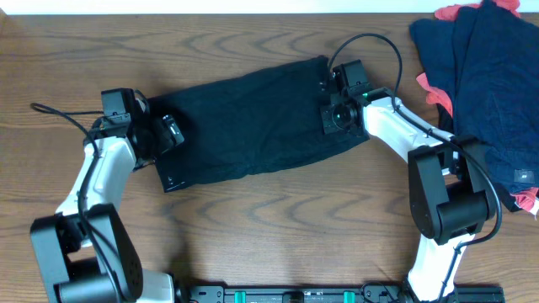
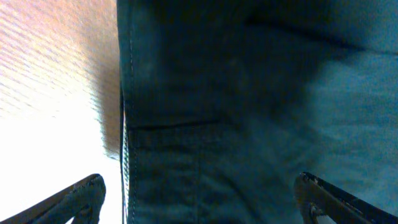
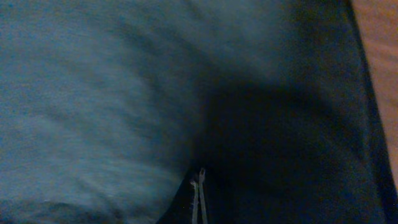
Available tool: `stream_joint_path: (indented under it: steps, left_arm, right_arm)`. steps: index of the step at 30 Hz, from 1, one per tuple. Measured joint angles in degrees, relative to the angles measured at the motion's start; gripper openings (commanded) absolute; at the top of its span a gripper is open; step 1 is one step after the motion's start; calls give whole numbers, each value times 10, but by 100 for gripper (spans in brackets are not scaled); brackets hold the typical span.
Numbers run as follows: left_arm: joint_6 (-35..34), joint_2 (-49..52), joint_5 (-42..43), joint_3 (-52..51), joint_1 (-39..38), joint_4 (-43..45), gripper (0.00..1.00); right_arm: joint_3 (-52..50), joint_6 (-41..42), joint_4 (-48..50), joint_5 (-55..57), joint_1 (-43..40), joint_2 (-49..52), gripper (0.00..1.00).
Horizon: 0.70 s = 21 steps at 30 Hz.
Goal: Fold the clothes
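Black cloth shorts (image 1: 253,126) lie flat mid-desk. Left gripper (image 1: 166,135) gapes wide over one end; right gripper (image 3: 198,199) pinches the other.

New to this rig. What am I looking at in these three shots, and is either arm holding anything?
Two robot arms work at a wooden table. The wide shot is from a fixed camera overhead; the other two come from cameras on each wrist, looking past the jaws. A pair of black shorts lies flat between the arms; a pile of dark blue and red clothes sits at the far right. The left gripper hangs open over one end of the shorts, holding nothing. The right gripper is shut at the other end, apparently pinching the cloth.
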Motion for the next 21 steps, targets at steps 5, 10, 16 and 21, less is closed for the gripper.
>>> stream_joint_path:
  steps: [5,10,16,21]
  left_arm:
    - [0,-19,0,5,0,0,98]
    - [0,-19,0,6,0,-2,98]
    - [0,-19,0,6,0,-5,98]
    - [0,-19,0,6,0,-19,98]
  right_arm:
    - [0,38,-40,26,-7,1,1]
    - [5,55,-97,32,-33,1,1]
    - [9,60,-152,32,-83,-1,1]
    - [10,64,-203,24,-118,-2,1]
